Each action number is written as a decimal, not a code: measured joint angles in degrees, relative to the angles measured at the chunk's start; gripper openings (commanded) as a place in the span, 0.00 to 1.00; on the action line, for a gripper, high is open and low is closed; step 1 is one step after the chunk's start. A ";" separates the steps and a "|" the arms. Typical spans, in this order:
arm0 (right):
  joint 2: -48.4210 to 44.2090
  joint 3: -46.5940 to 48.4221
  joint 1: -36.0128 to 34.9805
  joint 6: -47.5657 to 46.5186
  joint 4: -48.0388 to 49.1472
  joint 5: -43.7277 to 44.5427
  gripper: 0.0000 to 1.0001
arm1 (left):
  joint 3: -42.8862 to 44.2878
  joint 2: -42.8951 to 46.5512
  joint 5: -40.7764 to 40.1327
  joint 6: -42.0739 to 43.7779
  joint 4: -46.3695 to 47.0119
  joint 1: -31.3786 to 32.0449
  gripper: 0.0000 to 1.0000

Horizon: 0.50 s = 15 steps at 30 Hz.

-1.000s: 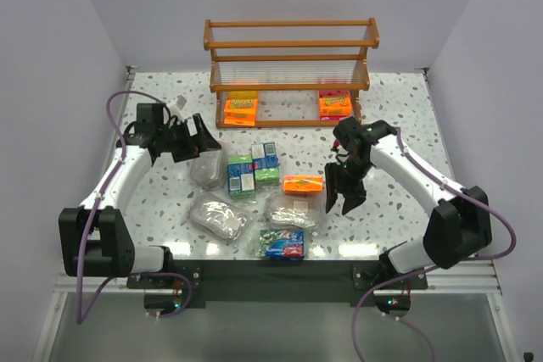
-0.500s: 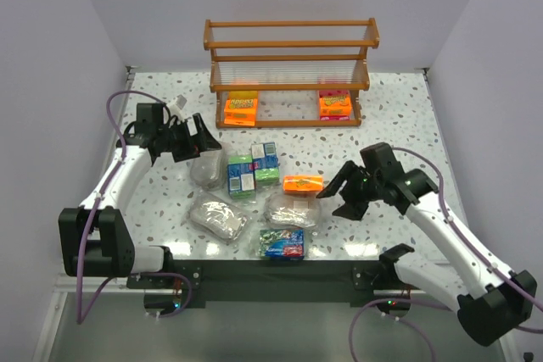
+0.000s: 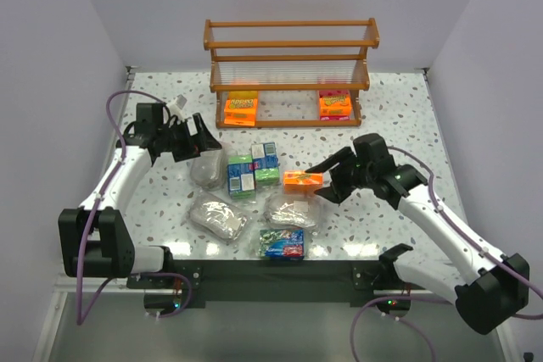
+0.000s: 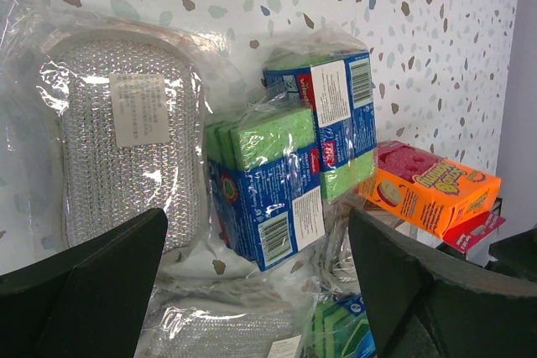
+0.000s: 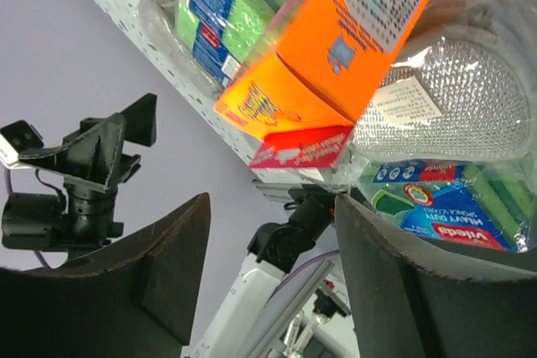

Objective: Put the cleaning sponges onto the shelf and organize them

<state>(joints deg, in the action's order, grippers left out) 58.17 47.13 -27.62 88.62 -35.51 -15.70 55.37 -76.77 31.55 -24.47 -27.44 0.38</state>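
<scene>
Speckled table (image 3: 399, 116) with sponge packs (image 3: 244, 177), shelf (image 3: 290, 86)

The bottom tier of the shelf (image 3: 288, 122) is occupied at each end by the left orange pack (image 3: 241, 109) and the right orange pack (image 3: 334, 105). The stretch between them is left open. Entry to it is bounded above by the middle tier's front rail (image 3: 288, 86).

A bare strip of table (image 3: 297, 143) is found between the shelf front and the cluster of packs. Within the cluster, the green/blue packs (image 3: 253, 169) are pressed against the silvery pack (image 3: 206, 171), and no finger gap is seen between them.

The third orange pack (image 3: 303, 182), at the cluster's right edge, is flanked by the spread fingers of the right gripper (image 3: 321, 182). The cluster's far-left side is blocked by the left gripper (image 3: 204, 143), whose jaws are also spread.
</scene>
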 measured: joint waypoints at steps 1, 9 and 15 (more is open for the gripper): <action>0.24 0.02 -0.44 0.44 -0.04 -0.42 0.64 | 0.00 0.13 -0.02 0.00 0.00 0.00 0.94; 3.93 0.26 -2.75 2.16 0.81 -0.83 0.64 | -1.20 0.94 -0.02 -0.02 0.11 0.00 0.94; 10.51 2.08 -2.86 2.64 4.09 -0.66 0.64 | -1.51 1.33 -0.15 0.00 -0.04 0.00 0.94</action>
<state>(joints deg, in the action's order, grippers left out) 68.69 49.21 -30.48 91.26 -31.42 -16.36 53.87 -75.44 31.40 -24.47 -27.49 0.38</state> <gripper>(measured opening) 0.641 0.944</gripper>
